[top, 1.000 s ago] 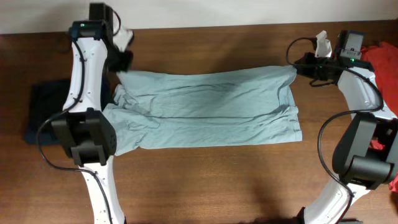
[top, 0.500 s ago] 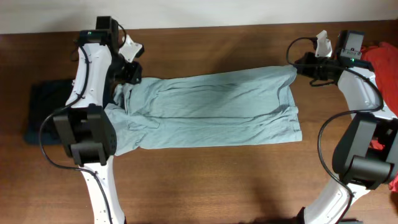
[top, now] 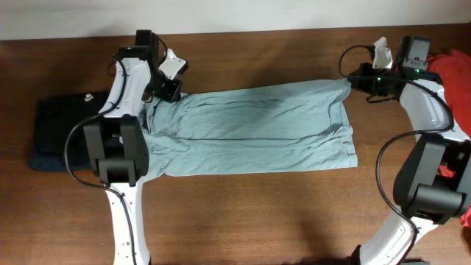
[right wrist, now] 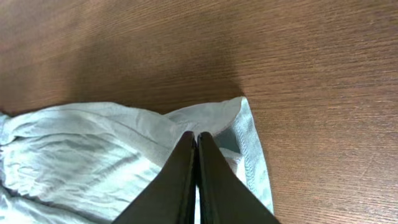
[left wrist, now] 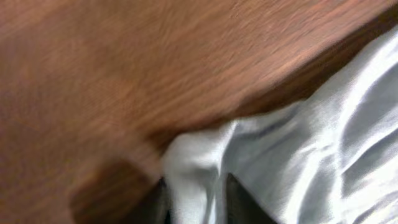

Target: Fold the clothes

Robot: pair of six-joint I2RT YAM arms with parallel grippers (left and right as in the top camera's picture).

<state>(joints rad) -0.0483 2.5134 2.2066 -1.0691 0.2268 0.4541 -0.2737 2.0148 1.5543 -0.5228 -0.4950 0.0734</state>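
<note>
The shirt lies flat across the middle of the bench, stretched into a long band from left to right. Its near edge is fairly straight and light creases run along its length. The left end is bunched and wrinkled.

The left gripper sits at the shirt's far left corner. The left wrist view is blurred, but it shows a fold of the shirt between the two dark fingers of the left gripper, which is closing but not yet clamped on the cloth. The fold stands up off the wood.

The right gripper is at the far right corner. In the right wrist view its fingers are pressed together, the right gripper closed on the hemmed corner of the shirt. Bare bench lies beyond it.

A navy garment lies folded at the left end of the bench, just beside the left arm, with a small white mark near its far edge. A red garment is heaped at the far right, behind the right arm and partly cut off by the picture's edge.
</note>
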